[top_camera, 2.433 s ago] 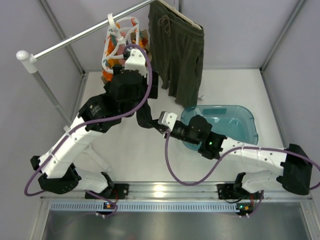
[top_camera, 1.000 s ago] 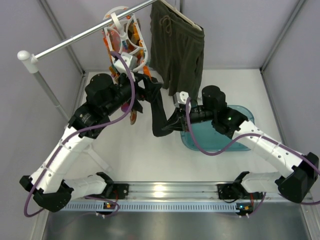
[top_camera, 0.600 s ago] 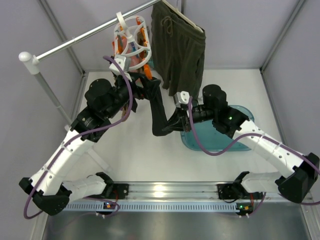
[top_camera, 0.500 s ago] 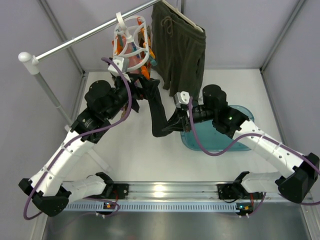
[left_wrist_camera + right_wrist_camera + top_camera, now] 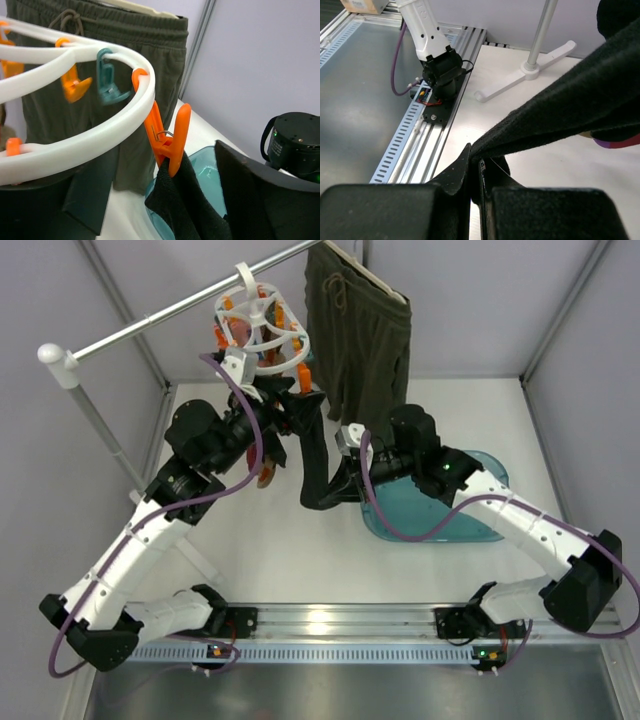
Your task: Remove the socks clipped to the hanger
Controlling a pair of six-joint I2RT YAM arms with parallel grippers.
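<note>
The white ring hanger [image 5: 262,324] hangs from the rail, with orange and teal pegs. In the left wrist view an orange peg [image 5: 168,140] on the hanger [image 5: 90,137] grips the top of a black sock [image 5: 192,212]. My left gripper [image 5: 160,200] is open, one finger on each side of that peg and sock; from above it sits just under the ring [image 5: 288,405]. The black sock [image 5: 315,455] stretches down to my right gripper [image 5: 342,480], which is shut on its lower end [image 5: 475,161]. A brown-orange sock [image 5: 267,476] shows below the left arm.
Olive-green shorts [image 5: 360,340] hang on a straight hanger right beside the ring. A teal basin [image 5: 480,502] sits on the table under the right arm. The metal rail [image 5: 150,324] runs to a post on the left.
The ring hanger has swung left and tilted flatter. My left gripper has risen with it to the peg. My right gripper has moved a little right, still holding the black sock.
</note>
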